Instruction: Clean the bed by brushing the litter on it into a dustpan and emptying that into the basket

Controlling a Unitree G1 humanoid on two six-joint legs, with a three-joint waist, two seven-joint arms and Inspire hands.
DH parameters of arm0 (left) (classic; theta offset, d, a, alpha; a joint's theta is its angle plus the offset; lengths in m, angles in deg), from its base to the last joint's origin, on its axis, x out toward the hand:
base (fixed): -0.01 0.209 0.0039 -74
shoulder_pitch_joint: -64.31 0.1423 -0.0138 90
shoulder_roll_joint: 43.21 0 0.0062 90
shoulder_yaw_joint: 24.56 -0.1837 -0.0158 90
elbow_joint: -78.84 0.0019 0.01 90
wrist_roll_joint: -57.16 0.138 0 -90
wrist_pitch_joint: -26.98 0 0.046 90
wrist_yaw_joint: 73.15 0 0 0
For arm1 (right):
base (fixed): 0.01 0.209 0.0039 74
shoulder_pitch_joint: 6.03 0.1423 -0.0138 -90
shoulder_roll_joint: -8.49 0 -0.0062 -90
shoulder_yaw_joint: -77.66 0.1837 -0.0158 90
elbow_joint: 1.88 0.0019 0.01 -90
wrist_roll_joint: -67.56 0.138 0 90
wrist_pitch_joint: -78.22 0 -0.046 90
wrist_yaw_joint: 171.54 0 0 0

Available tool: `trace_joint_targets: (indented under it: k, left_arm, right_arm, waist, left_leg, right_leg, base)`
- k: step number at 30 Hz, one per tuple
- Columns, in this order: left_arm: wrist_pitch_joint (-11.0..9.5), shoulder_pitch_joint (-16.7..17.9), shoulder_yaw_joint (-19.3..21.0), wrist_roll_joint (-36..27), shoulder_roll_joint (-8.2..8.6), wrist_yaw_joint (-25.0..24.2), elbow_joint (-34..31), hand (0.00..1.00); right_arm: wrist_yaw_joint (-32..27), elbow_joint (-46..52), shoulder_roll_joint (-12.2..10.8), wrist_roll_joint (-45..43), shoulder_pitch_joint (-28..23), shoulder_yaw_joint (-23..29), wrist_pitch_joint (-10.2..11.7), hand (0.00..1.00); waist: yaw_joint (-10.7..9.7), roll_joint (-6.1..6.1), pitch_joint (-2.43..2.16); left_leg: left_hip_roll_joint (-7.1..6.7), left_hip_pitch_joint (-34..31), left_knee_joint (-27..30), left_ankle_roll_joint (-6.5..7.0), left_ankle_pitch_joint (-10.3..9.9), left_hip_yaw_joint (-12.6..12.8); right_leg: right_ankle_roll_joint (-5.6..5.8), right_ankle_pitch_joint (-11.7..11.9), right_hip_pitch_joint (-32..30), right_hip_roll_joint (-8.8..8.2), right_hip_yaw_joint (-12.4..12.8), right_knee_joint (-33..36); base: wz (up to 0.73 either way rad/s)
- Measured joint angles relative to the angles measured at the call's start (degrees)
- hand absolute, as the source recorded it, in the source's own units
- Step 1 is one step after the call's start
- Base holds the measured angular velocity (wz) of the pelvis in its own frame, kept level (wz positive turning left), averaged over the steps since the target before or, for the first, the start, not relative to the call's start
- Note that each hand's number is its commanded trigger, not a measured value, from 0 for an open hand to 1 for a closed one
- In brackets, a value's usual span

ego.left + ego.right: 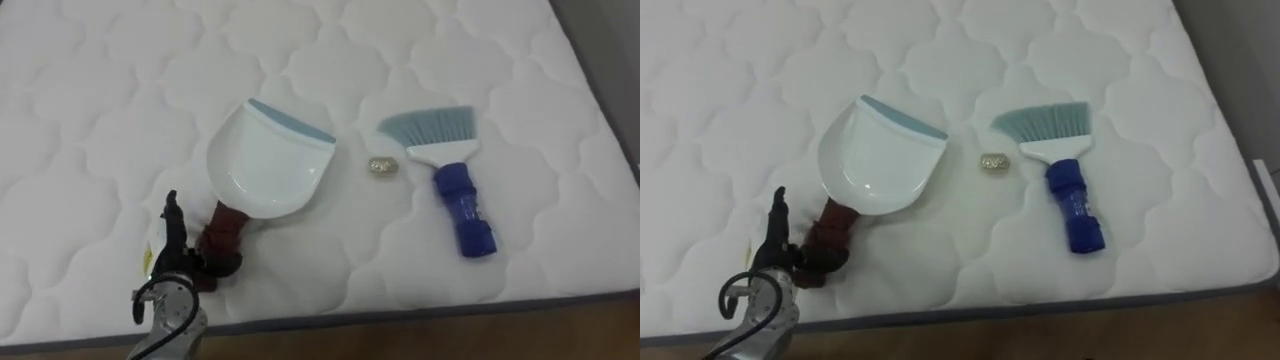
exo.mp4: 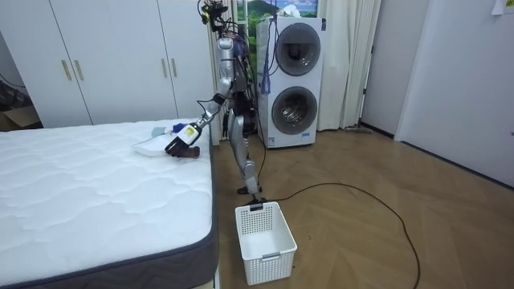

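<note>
- Your left hand (image 1: 175, 265) sits at the near end of the dustpan's (image 1: 265, 160) dark red handle (image 1: 222, 235). The fingers (image 1: 222, 264) are open by that end, so don't take it as a hold on the dustpan.
- The dustpan lies flat on the bed (image 1: 100, 100). Its long axis runs from the handle by your hand, up and to the right, to the blue-edged lip, which points away from you.
- The thing to clear, a small shiny crumpled scrap (image 1: 383, 167), lies just right of the dustpan, level with its lip and not touching it.
- The brush (image 1: 450, 170) lies right of the scrap, with its pale bristles pointing away from you and its blue handle toward the bed's near edge. It is well apart from the dustpan, and I judge it falls to your right arm.
- The coming move turns on this: the lip opens away from you, not toward the scrap, so the pan probably needs turning right first.
- The room view adds that you stand at the bed's side with the arm stretched over the dustpan, and that a white basket (image 2: 265, 241) stands on the floor, off the bed and well apart from the dustpan.
</note>
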Motion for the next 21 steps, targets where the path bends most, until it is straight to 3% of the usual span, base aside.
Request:
trace_joint_targets:
  k: [12, 19, 21]
  left_arm:
    - [1.08, -3.01, 3.04, -2.48, -0.12, -4.17, 2.67, 0.0]
    - [1.53, -6.88, 2.81, -3.18, -0.17, -5.78, 9.45, 0.0]
    - [1.86, -7.42, 2.81, -3.5, -0.34, -5.93, 9.54, 0.0]
  right_arm:
    - [-0.7, -1.07, 0.16, -1.52, 0.2, 0.0, -0.04, 0.0]
    - [-2.83, -1.17, 0.27, -5.17, 0.19, 0.19, -0.66, 0.0]
    - [-3.15, -1.15, 0.26, -5.59, 0.19, 0.17, -0.79, 0.0]
  waist:
    - [-0.07, 0.35, -0.01]
    - [-1.77, 0.48, 0.08]
    - [-2.01, 0.57, 0.35]
  left_leg:
    - [0.08, -2.59, 0.17, 0.13, 0.08, 1.36]
    - [0.02, -3.47, 0.34, 0.2, 0.13, 0.91]
    - [-0.03, -4.05, 0.96, 0.2, 0.12, 1.04]
  right_leg:
    - [0.0, -0.01, -3.59, -0.12, 0.53, 1.22]
    - [0.08, -0.08, -7.26, -0.88, -0.38, 6.57]
    - [0.08, -0.08, -7.53, -1.1, -0.81, 6.81]
  base:
    - [-0.04]
    - [-0.05]
    - [0.02]
